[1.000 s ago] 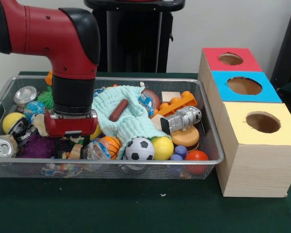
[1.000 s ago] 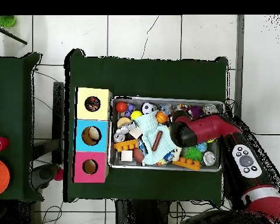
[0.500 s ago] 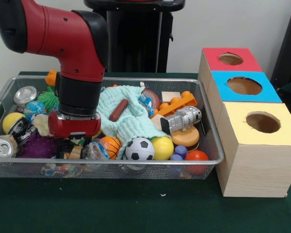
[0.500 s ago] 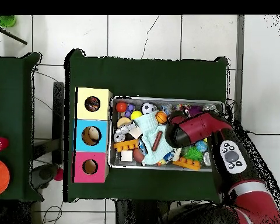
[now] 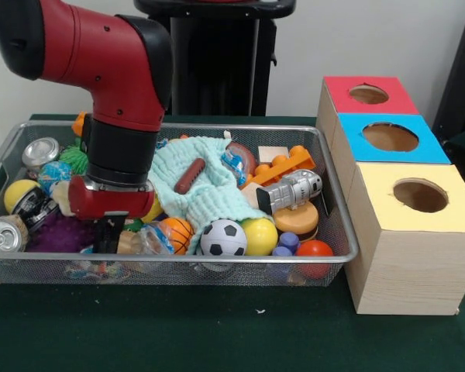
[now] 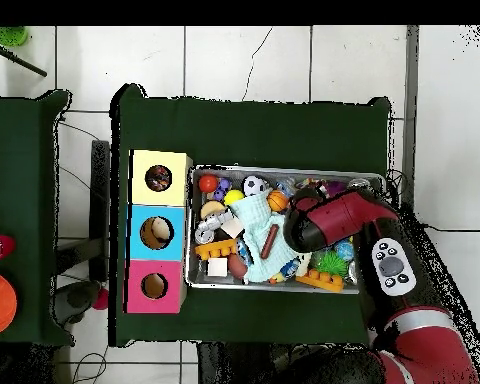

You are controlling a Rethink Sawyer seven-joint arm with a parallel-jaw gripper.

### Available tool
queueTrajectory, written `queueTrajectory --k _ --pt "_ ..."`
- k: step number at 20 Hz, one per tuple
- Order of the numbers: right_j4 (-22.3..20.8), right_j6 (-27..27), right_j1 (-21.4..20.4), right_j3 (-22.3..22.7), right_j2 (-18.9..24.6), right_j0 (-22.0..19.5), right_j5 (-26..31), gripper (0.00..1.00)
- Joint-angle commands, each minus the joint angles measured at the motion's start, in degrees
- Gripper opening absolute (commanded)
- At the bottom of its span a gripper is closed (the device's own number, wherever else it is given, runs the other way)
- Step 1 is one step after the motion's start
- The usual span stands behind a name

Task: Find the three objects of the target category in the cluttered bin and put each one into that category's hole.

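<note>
Red arm's jaws sit low in the bin at its left end; open or clenched, I cannot tell. Rightward, the football looks light, smooth, best pinched across its middle.

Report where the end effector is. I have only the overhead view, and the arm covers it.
Observer: The front view shows the end effector low in the bin's clutter, between a purple spiky ball and a basketball.
Operator: Say what the wrist hides from me.
Observer: A yellow ball shows just behind the wrist, next to the cloth.
</note>
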Motion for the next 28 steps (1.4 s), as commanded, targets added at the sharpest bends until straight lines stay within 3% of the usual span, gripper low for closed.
queueTrajectory --k 1,12,16,19,22,28 --pt "-3.54 0.56 1.35 -3.61 -1.9 0.38 -2.64 0.0" --pt "-2.25 -1.25 -0.48 -2.16 -1.59 0.36 -1.47 0.0" --pt "1.66 -4.37 -3.17 1.2 1.48 -2.27 1.5 0.0" --pt "8.09 -9.02 -5.8 5.92 6.59 -6.25 6.59 0.0" --pt "12.05 -11.85 -8.82 8.97 8.98 -8.0 10.13 0.0" --pt "13.55 -13.21 -11.29 10.81 9.66 -8.46 12.04 0.0"
